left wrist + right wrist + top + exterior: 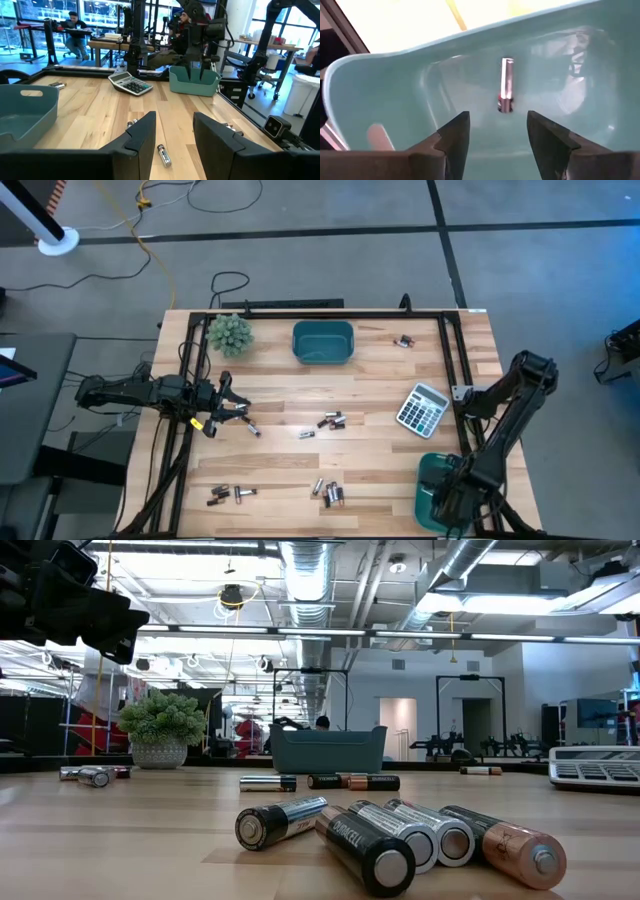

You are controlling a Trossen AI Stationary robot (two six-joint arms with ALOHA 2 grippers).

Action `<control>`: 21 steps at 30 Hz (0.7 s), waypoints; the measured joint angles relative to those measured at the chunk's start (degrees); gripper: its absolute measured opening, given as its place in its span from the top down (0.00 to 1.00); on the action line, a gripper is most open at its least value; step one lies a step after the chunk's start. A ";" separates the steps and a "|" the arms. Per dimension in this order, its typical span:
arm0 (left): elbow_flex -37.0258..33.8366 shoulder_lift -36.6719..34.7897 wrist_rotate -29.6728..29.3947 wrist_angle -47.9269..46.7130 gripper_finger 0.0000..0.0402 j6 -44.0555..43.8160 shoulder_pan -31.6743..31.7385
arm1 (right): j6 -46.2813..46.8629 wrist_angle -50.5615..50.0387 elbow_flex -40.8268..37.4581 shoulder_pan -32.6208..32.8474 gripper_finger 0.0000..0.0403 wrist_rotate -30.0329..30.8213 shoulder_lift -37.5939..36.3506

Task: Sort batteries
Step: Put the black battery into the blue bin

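1. Evidently the right gripper (pixel 497 137) hangs over the teal bin (pixel 432 480) at the tabletop's (pixel 370 390) near right corner, fingers apart and empty; a slim silvery cell with a red band (pixel 506 85) lies loose on the bin floor just ahead of them, so this looks like a drop-off.
2. Meanwhile the left gripper (pixel 175 135) waits high at the left side, fingers apart around nothing, with a small silvery battery (pixel 163 155) on the wood between them, likely the next pick.
3. Other batteries lie in scattered clusters (pixel 332 421): short cylinders, some black-and-copper (pixel 362 850), some silvery, in slightly differing sizes.
4. A second teal bin (pixel 323 342) stands at the far edge, a calculator (pixel 421 409) to the right.
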 joint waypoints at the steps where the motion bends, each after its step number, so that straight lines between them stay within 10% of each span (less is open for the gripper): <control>1: -0.01 -0.01 0.01 0.02 0.68 0.02 0.00 | 0.00 -1.04 0.00 0.00 0.49 0.01 -0.90; 21: -0.02 -0.02 0.01 0.01 0.68 0.02 0.02 | -4.44 -8.89 0.09 -0.13 0.52 0.31 -11.03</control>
